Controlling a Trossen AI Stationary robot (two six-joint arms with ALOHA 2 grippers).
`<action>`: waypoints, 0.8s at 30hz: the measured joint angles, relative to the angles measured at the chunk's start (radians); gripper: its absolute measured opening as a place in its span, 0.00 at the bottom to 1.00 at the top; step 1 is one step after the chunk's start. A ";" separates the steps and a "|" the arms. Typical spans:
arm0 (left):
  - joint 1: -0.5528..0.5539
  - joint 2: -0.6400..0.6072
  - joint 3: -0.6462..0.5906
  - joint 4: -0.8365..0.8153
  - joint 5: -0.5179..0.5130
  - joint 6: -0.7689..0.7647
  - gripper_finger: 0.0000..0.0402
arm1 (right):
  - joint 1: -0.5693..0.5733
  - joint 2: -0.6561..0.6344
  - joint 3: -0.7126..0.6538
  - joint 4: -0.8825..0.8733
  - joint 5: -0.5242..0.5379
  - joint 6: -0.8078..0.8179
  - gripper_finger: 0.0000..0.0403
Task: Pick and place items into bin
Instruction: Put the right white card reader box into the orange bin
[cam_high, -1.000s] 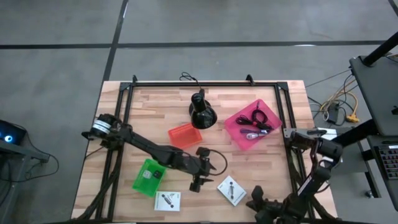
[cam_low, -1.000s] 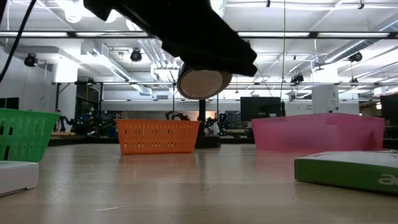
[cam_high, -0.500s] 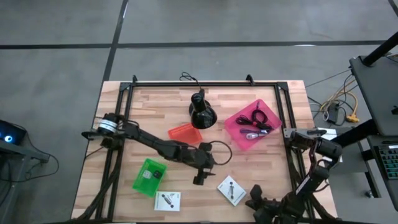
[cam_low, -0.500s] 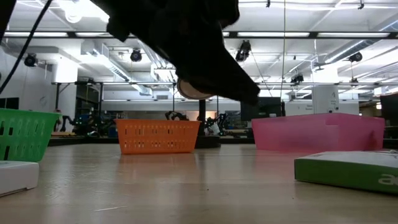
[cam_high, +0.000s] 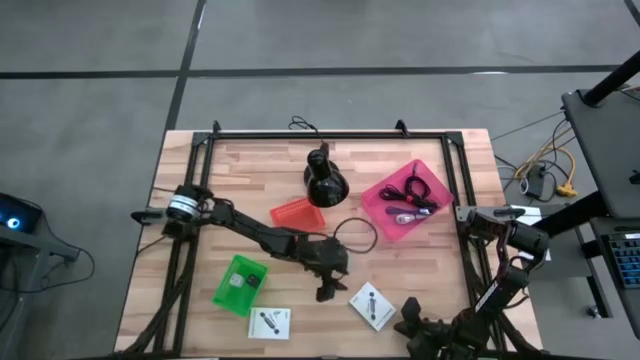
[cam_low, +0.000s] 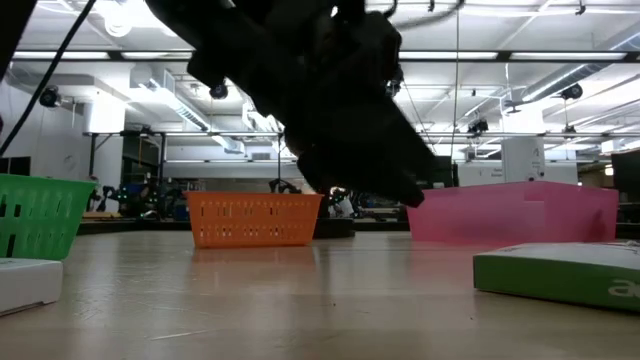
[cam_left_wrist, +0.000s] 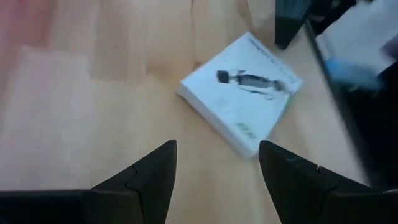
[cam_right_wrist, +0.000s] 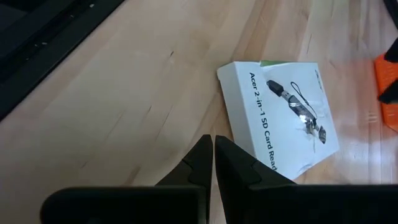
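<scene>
**Operator:** Risk first. My left claw (cam_high: 327, 293) hangs with its fingers apart and nothing between them, just short of the white card box (cam_high: 372, 305) that lies flat near the front edge of the surface, right of the middle. In the left wrist view the box (cam_left_wrist: 241, 92) sits ahead of the fingertips and at an angle to them. If I drop as I am, I judge one finger would land on the lid or nudge a corner, and the box would skid on the wood rather than come up.

**Observer:** And the other arm?

**Operator:** Right claw (cam_right_wrist: 213, 163) is parked low at the front right corner, fingers pressed together, empty, with that same box (cam_right_wrist: 280, 115) straight ahead of it. A box shoved that way could slide against it. The second white card box (cam_high: 269, 322) lies by the front edge further left, beside the green bin (cam_high: 239, 284); the pink bin (cam_high: 381, 216) with cables in it is toward the far right, the orange bin (cam_high: 293, 214) mid-surface next to the black stand (cam_high: 325, 180).

**Observer:** What changed over the last second?

**Operator:** Left arm has come down a little and turned its claw, staying over about the same spot between the green bin and the right-hand box. Its fingers stayed spread. Right arm, boxes and bins have not moved.
</scene>
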 joint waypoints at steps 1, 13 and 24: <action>0.001 0.005 0.007 0.000 0.015 -0.044 0.53 | -0.001 0.000 0.000 0.000 0.001 -0.001 0.02; 0.021 0.007 0.024 0.007 0.107 -0.506 0.53 | -0.007 0.000 0.001 0.016 -0.001 -0.071 0.02; 0.051 0.129 0.064 0.064 0.163 -0.631 0.53 | -0.009 0.000 0.000 0.036 -0.009 -0.130 0.02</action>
